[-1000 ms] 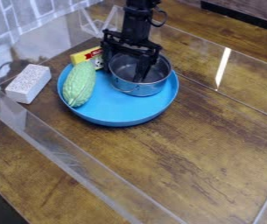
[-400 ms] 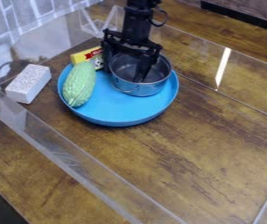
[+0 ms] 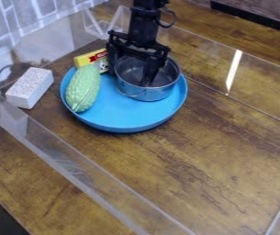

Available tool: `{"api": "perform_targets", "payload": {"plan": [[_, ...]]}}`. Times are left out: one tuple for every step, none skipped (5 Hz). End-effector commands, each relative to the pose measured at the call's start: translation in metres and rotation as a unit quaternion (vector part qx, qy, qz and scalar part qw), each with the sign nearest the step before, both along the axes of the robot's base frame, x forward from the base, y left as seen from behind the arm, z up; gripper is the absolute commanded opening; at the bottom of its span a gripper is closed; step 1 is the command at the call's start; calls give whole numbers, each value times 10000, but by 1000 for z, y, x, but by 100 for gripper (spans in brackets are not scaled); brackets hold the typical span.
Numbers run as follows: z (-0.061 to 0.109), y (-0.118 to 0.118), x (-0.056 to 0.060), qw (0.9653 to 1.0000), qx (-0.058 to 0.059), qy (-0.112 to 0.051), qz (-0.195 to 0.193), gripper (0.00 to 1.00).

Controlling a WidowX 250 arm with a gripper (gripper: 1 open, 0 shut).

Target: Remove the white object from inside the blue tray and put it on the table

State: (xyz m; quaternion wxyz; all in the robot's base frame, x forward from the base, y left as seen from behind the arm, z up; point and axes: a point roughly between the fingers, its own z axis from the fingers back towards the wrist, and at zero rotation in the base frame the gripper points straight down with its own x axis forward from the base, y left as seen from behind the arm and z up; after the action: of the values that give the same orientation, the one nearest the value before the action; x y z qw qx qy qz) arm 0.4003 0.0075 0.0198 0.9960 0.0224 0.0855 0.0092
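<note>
Fingers: gripper [image 3: 143, 66] hangs with its dark fingers [image 3: 117, 66] spread wide on either side of the steel bowl's left wall, nothing between them but the bowl's rim and hollow; that looks like a stance for reaching down into the bowl, or for having just let go there.
Table, near part: the table [image 3: 191, 174] is bare glossy wood plank toward the camera, with a clear sheet edge running across it, so there is plenty of free surface for setting something down.
Blue tray: the blue tray [image 3: 129, 119] sits toward the far left of the table, its front floor bare, its low rim keeping its contents together.
Green item: a ridged green vegetable-shaped object [image 3: 84, 88] lies along the tray's left side, inside the rim and beside the bowl.
Steel bowl: it stands inside the tray toward the back, under the gripper; what it holds cannot be made out.
White object: a whitish sponge-like block [image 3: 29, 86] lies on the table just outside the tray's left rim, not in the tray; judged from this, the move may already be done.
Far edge: a yellow and red packet [image 3: 93, 60] lies in the back left of the tray, by the gripper's left finger.
</note>
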Motion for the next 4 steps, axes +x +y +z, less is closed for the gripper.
{"api": "perform_targets", "payload": {"plan": [[2, -38, 5, 9995, -29, -203, -225, 100], [2, -40, 6, 9995, -39, -221, -235, 100], [0, -39, 6, 9995, -22, -225, -228, 100], [-1, -37, 6, 9995, -4, -231, -220, 100]]}}
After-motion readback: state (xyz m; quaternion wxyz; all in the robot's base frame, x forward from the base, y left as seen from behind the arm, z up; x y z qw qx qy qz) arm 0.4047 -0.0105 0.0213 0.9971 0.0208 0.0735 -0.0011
